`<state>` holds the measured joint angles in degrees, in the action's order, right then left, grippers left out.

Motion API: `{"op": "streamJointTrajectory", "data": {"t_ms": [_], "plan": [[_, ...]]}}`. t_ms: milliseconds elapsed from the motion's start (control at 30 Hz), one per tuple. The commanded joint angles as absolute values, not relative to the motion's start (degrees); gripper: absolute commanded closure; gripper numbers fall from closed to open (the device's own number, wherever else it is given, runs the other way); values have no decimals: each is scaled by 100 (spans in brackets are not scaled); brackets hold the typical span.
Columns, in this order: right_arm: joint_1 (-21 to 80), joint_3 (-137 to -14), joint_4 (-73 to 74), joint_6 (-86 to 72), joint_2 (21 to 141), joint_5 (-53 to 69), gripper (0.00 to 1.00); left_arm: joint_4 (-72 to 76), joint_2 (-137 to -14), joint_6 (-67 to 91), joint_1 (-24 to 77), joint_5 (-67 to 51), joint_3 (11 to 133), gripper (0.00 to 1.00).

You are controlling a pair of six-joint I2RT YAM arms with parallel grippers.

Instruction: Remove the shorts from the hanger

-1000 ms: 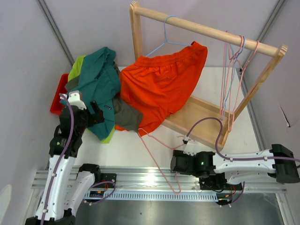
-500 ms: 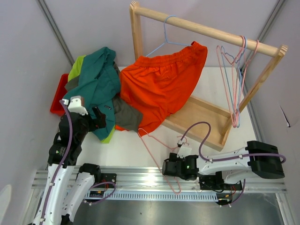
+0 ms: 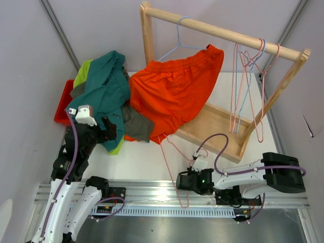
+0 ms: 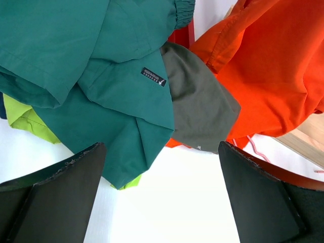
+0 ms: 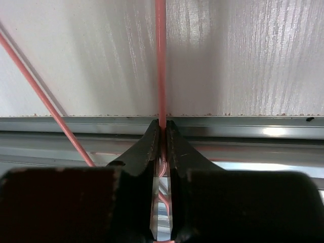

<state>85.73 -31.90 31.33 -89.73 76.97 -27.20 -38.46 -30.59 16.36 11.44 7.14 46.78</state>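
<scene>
The orange shorts (image 3: 174, 93) hang from a blue hanger (image 3: 178, 38) on the wooden rack (image 3: 223, 33), their lower part draped on the table; they also show in the left wrist view (image 4: 273, 66). Teal shorts (image 3: 104, 86) lie piled at the left over dark grey shorts (image 3: 135, 124) and lime green shorts (image 3: 82, 73). My left gripper (image 3: 112, 127) is open and empty just in front of the pile's near edge (image 4: 161, 147). My right gripper (image 3: 183, 181) is shut on a pink hanger (image 5: 161, 61) lying at the table's near edge. Navy shorts are not clearly visible.
A red bin (image 3: 63, 101) sits under the pile at the far left. Several empty pink and blue hangers (image 3: 248, 86) hang at the rack's right end. The rack's wooden base (image 3: 212, 124) lies on the table. A metal rail (image 3: 152, 192) runs along the near edge.
My right gripper has moved left along the near edge, dragging the pink hanger with it. The empty hangers on the rack are swinging. My left arm has shifted slightly.
</scene>
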Motion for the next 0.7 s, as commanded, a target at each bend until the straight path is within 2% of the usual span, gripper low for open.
{"op": "streamJointTrajectory", "data": {"t_ms": [0,167,467,667], "plan": [[8578,-3067,3049,-9132,7621,-2935,98,-3718,-2980,1758,1301,888,4658,1],[8771,-3435,3960,-9316,7146,-3383,100,-3735,-2927,1775,1406,984,4650,1],[9158,-5720,6737,-9509,6741,-4402,100,-3700,-2874,1767,1415,958,4623,1],[9316,-6661,7856,-9782,6759,-4834,100,-3683,-2725,1671,1424,722,4702,1]]}}
